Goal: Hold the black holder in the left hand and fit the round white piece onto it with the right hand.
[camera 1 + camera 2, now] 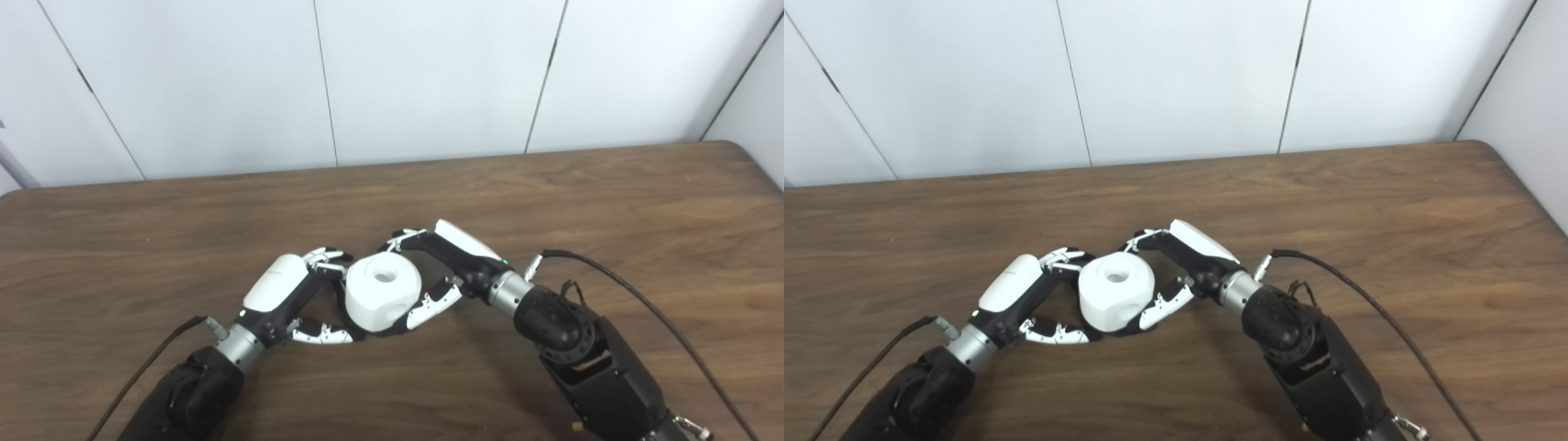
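Left eye view: both arms come in from the bottom edge and meet at the middle of the wooden table [551,202], near its front.
Round white piece: the round white piece [383,291] sits between the two hands, its central hole facing up and a smaller hole on its near side.
Black holder: only a thin dark edge of the black holder [340,301] shows, at the piece's left and lower side; most of it is hidden, so I cannot tell how far the piece is seated.
Left hand: the left hand [294,294] is closed around the left and underside of the assembly, fingers curled behind the piece and the thumb reaching beneath it; it appears to grip the holder, though the contact itself is covered.
Right hand: the right hand [438,269] clasps the white piece, fingers over its far rim and thumb against its near right flank.
Stage, as I judge it: the fitting step, with the piece on or very nearly on the holder.
Risk, tilt: pressing from one flank only could cock the piece and jam it.
Risk, slip: if the left grip is shallow, a push could drive the holder out of the hand.
Risk, pinch: left fingertips lie close under the piece and could get trapped.
Risk, release: letting go before full seating could let the piece tip onto the table.
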Available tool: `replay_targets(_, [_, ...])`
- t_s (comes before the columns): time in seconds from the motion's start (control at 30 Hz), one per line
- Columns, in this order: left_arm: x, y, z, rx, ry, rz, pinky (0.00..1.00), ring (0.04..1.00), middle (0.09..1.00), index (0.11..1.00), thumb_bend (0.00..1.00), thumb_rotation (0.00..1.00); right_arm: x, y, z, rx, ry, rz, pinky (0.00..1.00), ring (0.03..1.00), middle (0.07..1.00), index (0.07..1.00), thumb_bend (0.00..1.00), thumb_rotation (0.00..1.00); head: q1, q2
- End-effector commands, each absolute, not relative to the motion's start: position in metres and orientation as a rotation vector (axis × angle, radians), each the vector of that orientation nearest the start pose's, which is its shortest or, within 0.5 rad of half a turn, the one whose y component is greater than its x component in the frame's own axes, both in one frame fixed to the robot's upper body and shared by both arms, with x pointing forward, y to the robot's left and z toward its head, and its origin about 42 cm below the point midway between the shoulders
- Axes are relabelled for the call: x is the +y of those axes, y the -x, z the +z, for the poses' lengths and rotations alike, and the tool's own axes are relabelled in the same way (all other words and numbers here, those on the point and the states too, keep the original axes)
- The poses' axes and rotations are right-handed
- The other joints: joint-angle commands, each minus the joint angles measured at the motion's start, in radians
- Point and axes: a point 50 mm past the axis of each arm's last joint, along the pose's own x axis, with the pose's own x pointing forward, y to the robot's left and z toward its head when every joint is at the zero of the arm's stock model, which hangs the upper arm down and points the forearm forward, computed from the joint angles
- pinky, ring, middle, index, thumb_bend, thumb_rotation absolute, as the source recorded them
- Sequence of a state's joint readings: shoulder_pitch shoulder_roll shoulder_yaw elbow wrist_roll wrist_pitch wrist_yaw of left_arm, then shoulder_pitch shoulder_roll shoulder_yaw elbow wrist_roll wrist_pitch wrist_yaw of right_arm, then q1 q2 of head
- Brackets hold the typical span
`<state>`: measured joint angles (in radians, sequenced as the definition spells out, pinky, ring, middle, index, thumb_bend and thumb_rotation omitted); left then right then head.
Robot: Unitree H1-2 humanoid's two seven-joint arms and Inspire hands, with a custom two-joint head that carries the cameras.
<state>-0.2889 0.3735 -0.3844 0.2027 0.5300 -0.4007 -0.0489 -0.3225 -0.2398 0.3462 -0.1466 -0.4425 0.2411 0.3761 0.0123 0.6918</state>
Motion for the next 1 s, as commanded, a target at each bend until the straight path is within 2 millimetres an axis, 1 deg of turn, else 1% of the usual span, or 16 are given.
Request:
replay_targets(0.0, [0.211,-0.340,0.114,-0.406,-0.957,-0.652,0.91,0.851,0.657,0.483,0.52,0.05,-0.156,-0.354,0.206,-0.205,0.780,0.589,1.00,0.942,0.804,0.485,0.52,0.15,0.001,0.001])
replay_targets(0.03, [0.211,-0.340,0.115,-0.408,-0.956,-0.652,0.91,0.851,0.657,0.483,0.52,0.05,-0.157,-0.354,0.205,-0.205,0.779,0.592,1.00,0.943,0.805,0.485,0.52,0.15,0.005,0.008])
replay_targets(0.23, [0.212,-0.340,0.117,-0.409,-0.960,-0.652,0.91,0.851,0.656,0.483,0.52,0.05,-0.159,-0.353,0.201,-0.205,0.783,0.600,1.00,0.942,0.805,0.485,0.52,0.15,0.005,0.011])
replay_targets(0.47, [0.211,-0.339,0.117,-0.396,-0.959,-0.647,0.92,0.854,0.658,0.484,0.52,0.05,-0.161,-0.355,0.204,-0.207,0.786,0.603,1.00,0.941,0.802,0.485,0.52,0.15,0.003,0.014])
replay_targets(0.57, [0.211,-0.339,0.117,-0.404,-0.959,-0.646,0.91,0.849,0.656,0.483,0.52,0.05,-0.161,-0.354,0.207,-0.226,0.816,0.617,0.99,0.937,0.822,0.492,0.52,0.16,0.003,0.014])
replay_targets(0.6, [0.211,-0.339,0.117,-0.406,-0.960,-0.645,0.91,0.848,0.655,0.483,0.52,0.05,-0.161,-0.354,0.208,-0.232,0.826,0.622,0.97,0.937,0.837,0.599,0.74,0.29,0.003,0.015])
replay_targets(0.63, [0.211,-0.339,0.117,-0.407,-0.961,-0.646,0.91,0.847,0.655,0.483,0.52,0.05,-0.161,-0.353,0.209,-0.234,0.832,0.626,0.95,0.938,0.846,0.656,0.84,0.34,0.003,0.015])
replay_targets(0.7, [0.211,-0.339,0.117,-0.407,-0.958,-0.647,0.91,0.848,0.656,0.483,0.52,0.05,-0.160,-0.352,0.212,-0.237,0.836,0.632,0.92,0.950,0.878,0.776,0.96,0.40,0.003,0.015])
replay_targets(0.8, [0.212,-0.340,0.116,-0.405,-0.954,-0.647,0.91,0.850,0.656,0.483,0.52,0.05,-0.159,-0.350,0.215,-0.238,0.829,0.635,0.90,0.974,0.925,0.897,1.00,0.40,0.002,0.016])
replay_targets(0.83, [0.212,-0.340,0.116,-0.404,-0.953,-0.647,0.91,0.851,0.656,0.483,0.52,0.05,-0.159,-0.349,0.216,-0.239,0.823,0.633,0.90,0.984,0.936,0.922,1.00,0.39,0.002,0.016])
replay_targets(0.9, [0.212,-0.339,0.116,-0.402,-0.955,-0.647,0.91,0.853,0.656,0.483,0.52,0.05,-0.159,-0.349,0.218,-0.241,0.813,0.630,0.90,0.994,0.953,0.950,1.00,0.38,0.003,0.015])
replay_targets(0.97, [0.213,-0.339,0.116,-0.400,-0.954,-0.647,0.92,0.853,0.656,0.483,0.52,0.05,-0.159,-0.348,0.219,-0.242,0.807,0.621,0.91,0.998,0.962,0.949,1.00,0.37,0.003,0.017])
